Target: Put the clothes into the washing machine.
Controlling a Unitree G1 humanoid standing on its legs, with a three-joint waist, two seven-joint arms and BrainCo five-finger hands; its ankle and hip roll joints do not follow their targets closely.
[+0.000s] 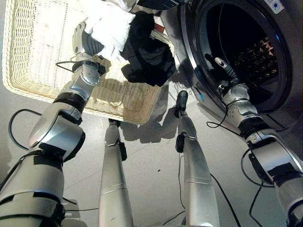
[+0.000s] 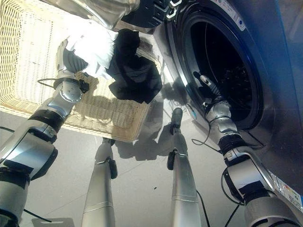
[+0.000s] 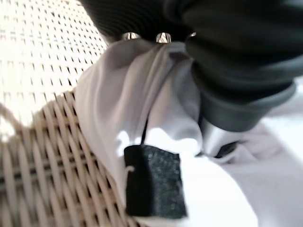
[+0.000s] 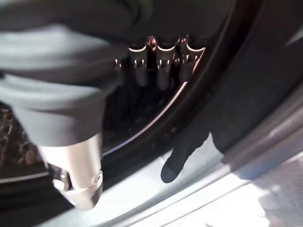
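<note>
My left hand (image 1: 87, 43) grips a white garment (image 1: 111, 28) over the wicker basket (image 1: 38, 56), a black garment (image 1: 147, 52) draped on the basket's rim. Right of the basket, my right hand (image 1: 222, 66) reaches, fingers straight, into the washing machine (image 1: 279, 56). Loading looks barely begun.

Cream woven wicker basket (image 1: 28, 71), white garment (image 1: 111, 28) with small black tag (image 3: 154, 182), black garment (image 1: 147, 54) beside it, dark grey washing machine (image 1: 189, 47) with black drum opening (image 1: 236, 42), pale grey floor (image 1: 151, 165).
</note>
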